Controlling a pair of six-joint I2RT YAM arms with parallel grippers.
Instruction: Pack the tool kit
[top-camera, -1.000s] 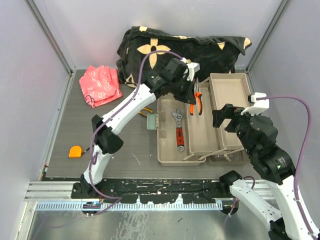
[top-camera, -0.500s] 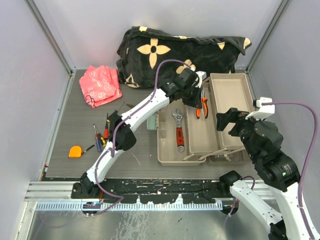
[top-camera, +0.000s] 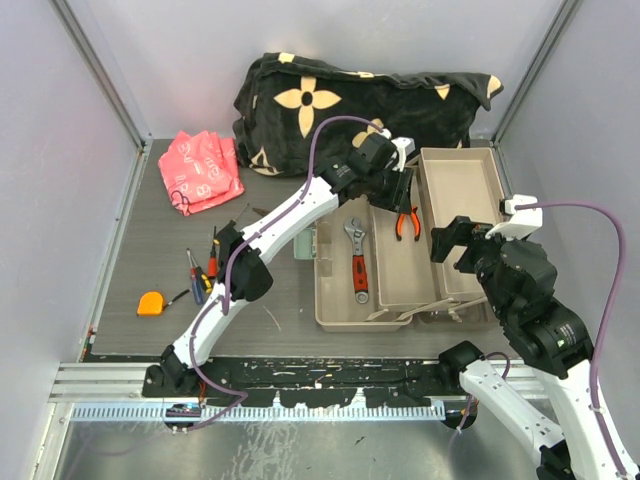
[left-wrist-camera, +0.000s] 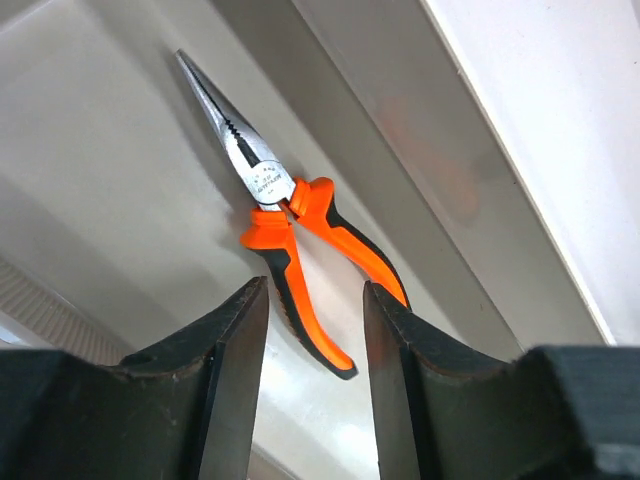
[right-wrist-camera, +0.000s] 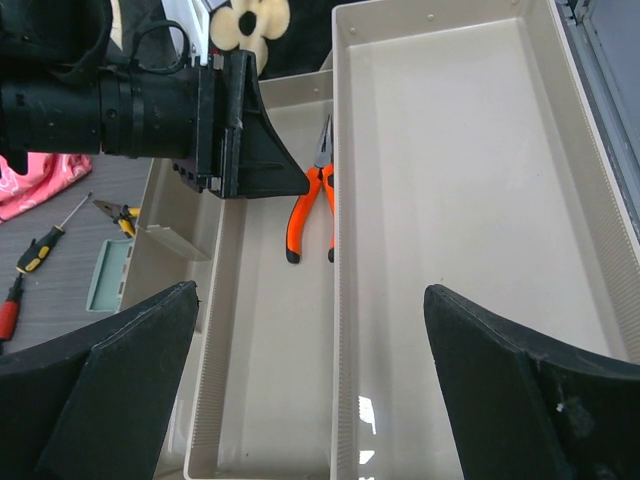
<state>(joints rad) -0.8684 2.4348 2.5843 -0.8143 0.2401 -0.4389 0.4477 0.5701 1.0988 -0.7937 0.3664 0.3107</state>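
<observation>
from above: left end effector (top-camera: 400, 190) jaw gap unreadable | right arm (top-camera: 530, 300) hides the near right corner of the toolbox (top-camera: 322, 290) | small tools (top-camera: 200, 270) on the desk (top-camera: 265, 300) too tiny to name | right wrist: right end effector (right-wrist-camera: 308, 290) fingers (right-wrist-camera: 110, 380) cut off at bottom, red-handled tool (right-wrist-camera: 8, 312) clipped by left edge

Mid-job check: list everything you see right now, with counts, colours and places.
toolbox: one, beige trays folded open, right of centre
pliers: two, one with orange-and-black handles, lying in the middle tray, one with yellow-and-black handles, outside, left of the toolbox
wrench: one, red handle, left compartment
screwdrivers: a few, mixed handles, outside, left of the toolbox
tape measure: one, orange, near left
blanket: one, black with cream flowers, at the back
pink packet: one, back left
left pincer: open, above the pliers
right pincer: open, empty, over the trays
</observation>
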